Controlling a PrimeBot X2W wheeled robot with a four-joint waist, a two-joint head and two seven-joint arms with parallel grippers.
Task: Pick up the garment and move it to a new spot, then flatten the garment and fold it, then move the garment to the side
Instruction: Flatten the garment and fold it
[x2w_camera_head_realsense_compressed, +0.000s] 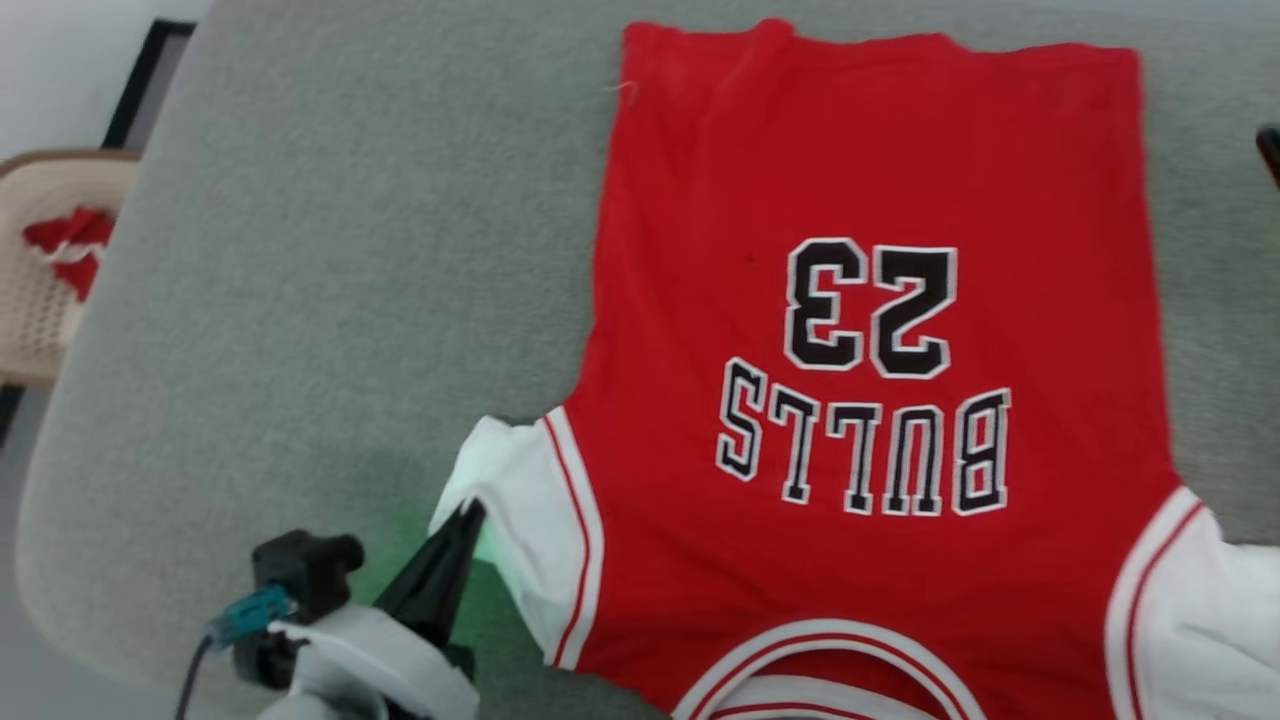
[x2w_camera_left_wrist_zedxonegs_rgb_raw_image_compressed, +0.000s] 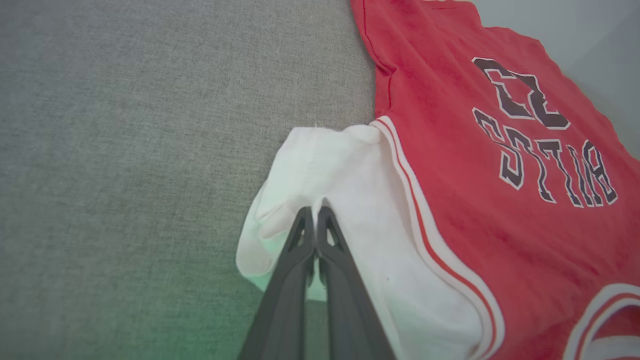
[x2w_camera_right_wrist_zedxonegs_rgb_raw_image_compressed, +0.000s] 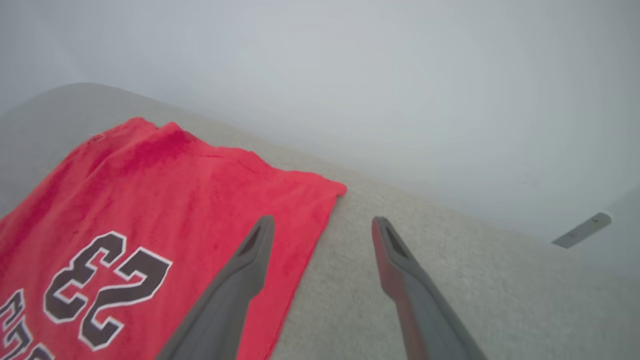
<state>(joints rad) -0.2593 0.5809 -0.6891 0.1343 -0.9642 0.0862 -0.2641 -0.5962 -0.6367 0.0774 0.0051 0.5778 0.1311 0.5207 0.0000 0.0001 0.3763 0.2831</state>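
The garment (x2w_camera_head_realsense_compressed: 880, 330), a red jersey with a black "23" and "BULLS" print and white sleeves, lies spread flat on the grey cloth-covered table (x2w_camera_head_realsense_compressed: 350, 250), collar toward me. My left gripper (x2w_camera_head_realsense_compressed: 468, 512) is at the jersey's left white sleeve (x2w_camera_left_wrist_zedxonegs_rgb_raw_image_compressed: 350, 200). Its two dark fingers are pressed together, pinching a fold of that sleeve at the tips (x2w_camera_left_wrist_zedxonegs_rgb_raw_image_compressed: 316, 212). My right gripper (x2w_camera_right_wrist_zedxonegs_rgb_raw_image_compressed: 322, 225) hovers open above the table beside the garment's (x2w_camera_right_wrist_zedxonegs_rgb_raw_image_compressed: 165, 215) far right hem corner, holding nothing. A dark fingertip (x2w_camera_head_realsense_compressed: 1270, 150) of it peeks in at the right edge of the head view.
A beige plastic basket (x2w_camera_head_realsense_compressed: 40, 300) with a red cloth (x2w_camera_head_realsense_compressed: 70, 245) in it stands past the table's left edge. A pale wall (x2w_camera_right_wrist_zedxonegs_rgb_raw_image_compressed: 400, 75) rises behind the table's far edge. Bare grey table surface stretches left of the garment.
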